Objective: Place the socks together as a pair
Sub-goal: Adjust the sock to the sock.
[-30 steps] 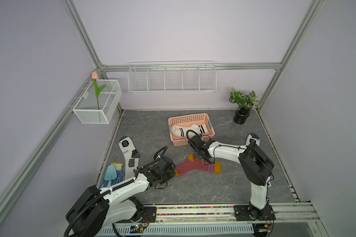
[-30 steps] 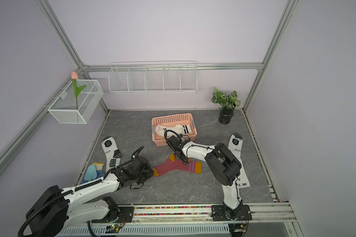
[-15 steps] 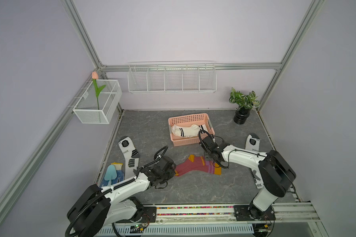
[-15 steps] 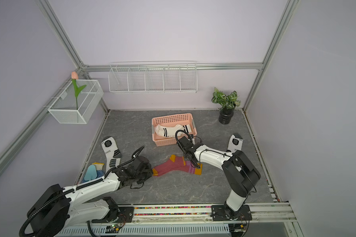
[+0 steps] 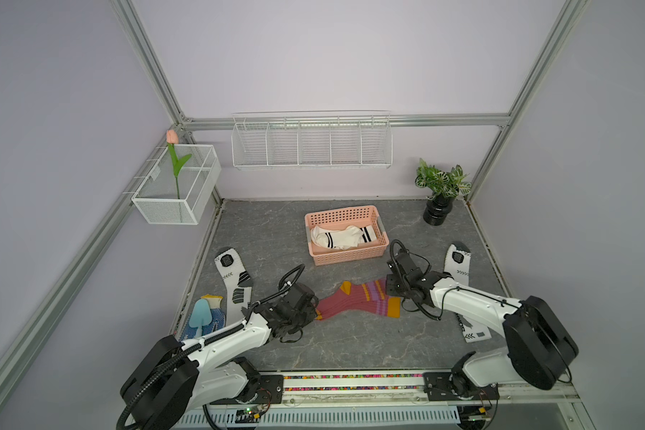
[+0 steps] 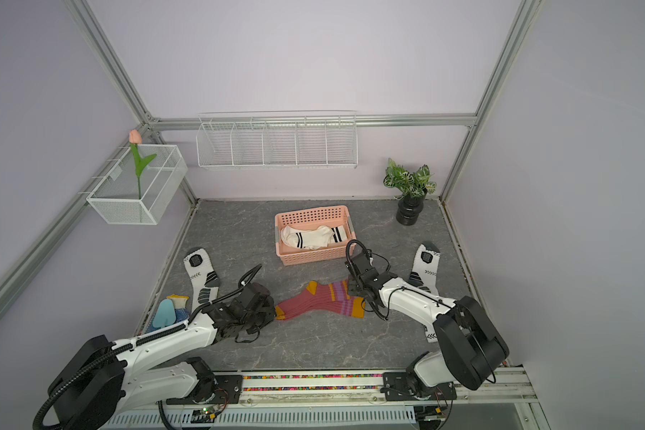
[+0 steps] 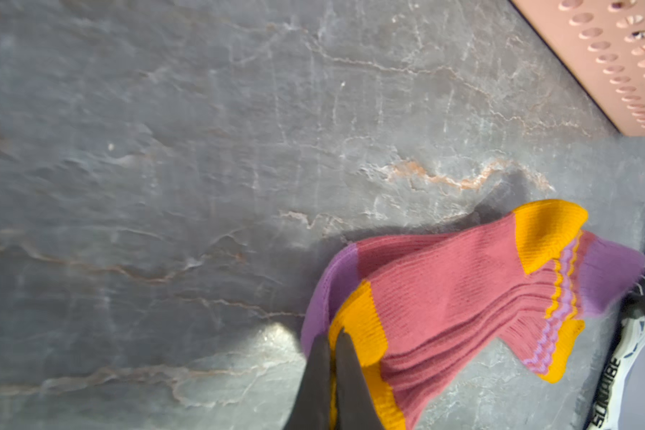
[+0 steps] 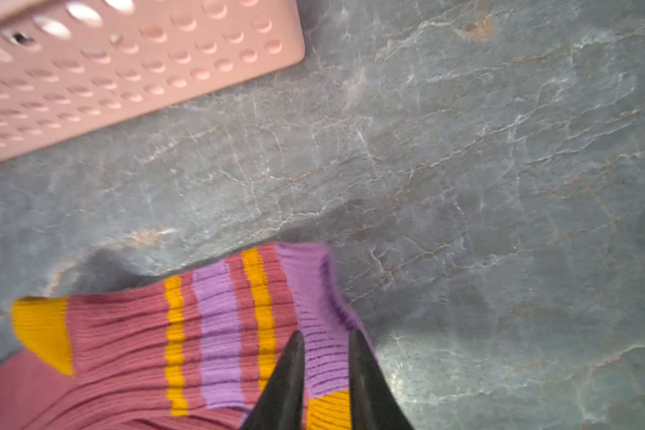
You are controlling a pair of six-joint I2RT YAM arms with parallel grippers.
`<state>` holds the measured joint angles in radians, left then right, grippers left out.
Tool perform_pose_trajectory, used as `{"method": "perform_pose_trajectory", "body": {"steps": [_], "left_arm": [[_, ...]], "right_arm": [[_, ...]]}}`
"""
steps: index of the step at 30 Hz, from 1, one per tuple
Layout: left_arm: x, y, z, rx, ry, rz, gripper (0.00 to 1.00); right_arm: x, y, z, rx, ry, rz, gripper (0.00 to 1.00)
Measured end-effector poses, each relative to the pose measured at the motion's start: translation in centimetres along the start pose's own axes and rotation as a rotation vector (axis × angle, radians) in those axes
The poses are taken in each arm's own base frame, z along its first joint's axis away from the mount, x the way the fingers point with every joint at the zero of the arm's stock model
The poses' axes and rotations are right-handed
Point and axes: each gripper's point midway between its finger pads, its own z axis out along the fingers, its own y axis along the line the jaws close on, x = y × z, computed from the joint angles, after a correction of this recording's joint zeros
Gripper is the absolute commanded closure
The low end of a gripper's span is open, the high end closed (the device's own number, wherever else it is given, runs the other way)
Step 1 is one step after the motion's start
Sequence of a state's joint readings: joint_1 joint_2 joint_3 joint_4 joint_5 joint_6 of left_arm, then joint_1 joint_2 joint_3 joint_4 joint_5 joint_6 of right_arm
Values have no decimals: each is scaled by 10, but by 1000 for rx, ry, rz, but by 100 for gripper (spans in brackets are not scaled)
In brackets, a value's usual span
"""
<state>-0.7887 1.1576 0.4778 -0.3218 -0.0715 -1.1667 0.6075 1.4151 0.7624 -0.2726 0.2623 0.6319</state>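
Grey, stone-patterned table [image 5: 276, 231] carries every item. The left arm [image 5: 220, 342] and right arm [image 5: 473, 309] extend from the near rail toward the table's middle, one at each end of the maroon socks [image 5: 354, 301].

Wall fittings: a white wire rack [image 5: 311, 145] on the back wall; a white wire basket [image 5: 176, 186] on the left wall, with a tulip [image 5: 172, 137] standing in it.

The pink basket [image 5: 341, 214] stands behind the table's middle. It holds the white socks with black stripes [image 5: 337, 236], bunched together.

The left sports sock [image 5: 235, 279] lies flat near the table's left edge. The right sports sock [image 5: 458, 264] lies flat near the right edge, its middle covered by the right arm. The two are well apart.

The maroon socks lie in the middle of the table, in front of the pink basket and apart from it. In the left wrist view they lie one upon the other, slightly offset, with one toe orange and the other purple.

A potted plant [image 5: 440, 186] stands in the far right corner. A blue dotted glove [image 5: 218, 321] with a yellow cuff lies at the near left, just beside the left sports sock; a light blue trowel [image 5: 201, 312] rests on it.

Left gripper [image 7: 332, 344]: jaws closed, pinching the orange toe end of the maroon socks.

Right gripper [image 8: 325, 335]: jaws narrow, with the purple cuff end of the maroon socks between the fingers [image 8: 289, 372]. Whether the fabric is clamped cannot be told.
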Motion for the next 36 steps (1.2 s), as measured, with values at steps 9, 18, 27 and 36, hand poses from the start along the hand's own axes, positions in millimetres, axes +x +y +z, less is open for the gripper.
{"method": "perform_pose_trajectory", "body": {"steps": [9, 18, 27, 36], "left_arm": [[0, -7, 0, 23, 10, 5, 88], [-1, -15, -2, 44, 13, 15, 81], [1, -16, -4, 52, 21, 14, 77], [2, -16, -2, 48, 28, 15, 81]], "right_arm": [[-1, -5, 2, -29, 1, 43, 54], [3, -18, 15, -33, 20, 78, 55], [6, -21, 32, -37, 45, 66, 55], [10, -17, 41, -58, 67, 55, 59]]}}
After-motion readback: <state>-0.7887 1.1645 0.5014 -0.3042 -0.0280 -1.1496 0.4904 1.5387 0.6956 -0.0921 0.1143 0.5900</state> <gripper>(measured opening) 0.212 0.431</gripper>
